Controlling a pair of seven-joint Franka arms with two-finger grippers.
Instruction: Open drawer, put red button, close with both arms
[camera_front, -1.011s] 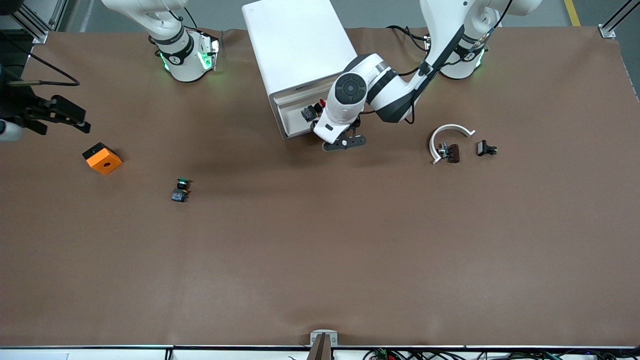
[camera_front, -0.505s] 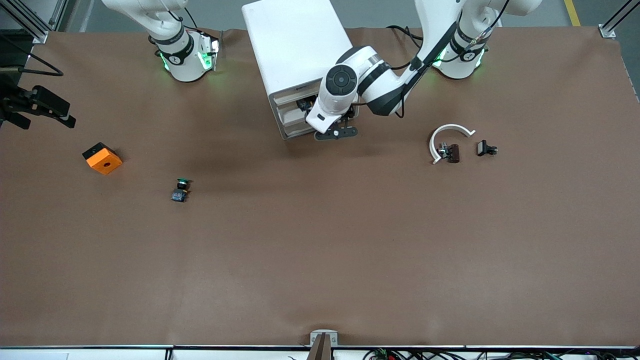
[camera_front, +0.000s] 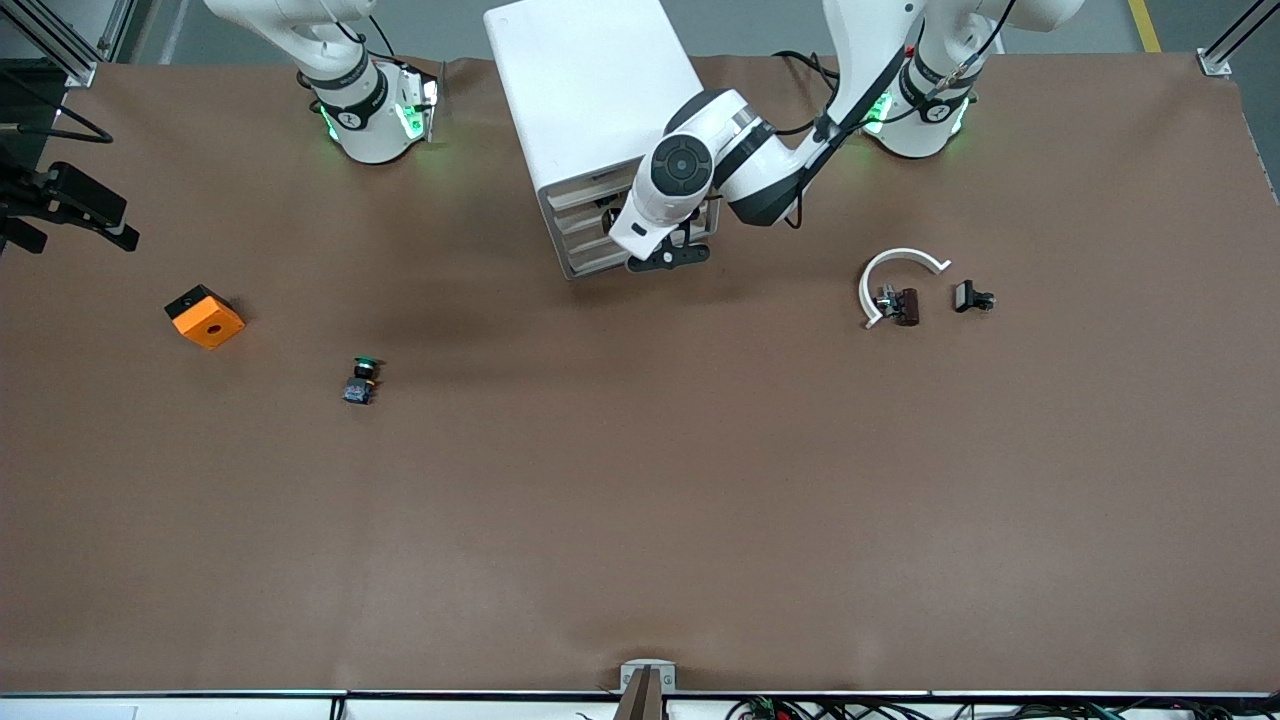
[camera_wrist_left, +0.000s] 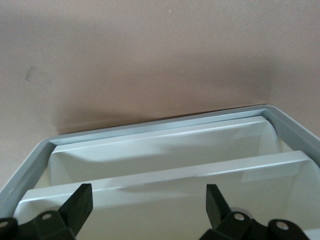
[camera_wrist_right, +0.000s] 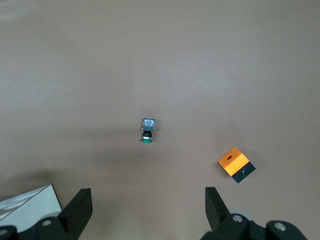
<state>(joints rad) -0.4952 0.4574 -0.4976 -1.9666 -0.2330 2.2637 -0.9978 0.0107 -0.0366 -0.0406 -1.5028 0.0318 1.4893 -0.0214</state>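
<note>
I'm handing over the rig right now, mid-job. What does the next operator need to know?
Left pincer: open, empty, right at the drawers on the front of the white cabinet.
Right pincer: open, empty, up in the air at the right arm's end of the table; that arm waits.
Red button: not visible in any view and not on the table, so probably inside a drawer.
Done: drawers look pushed in.
Left: confirm that the drawers are flush, then back both arms away.

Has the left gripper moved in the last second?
Yes. The left gripper, open, has moved in toward the white drawer cabinet, pushing its drawer nearly shut.
</note>
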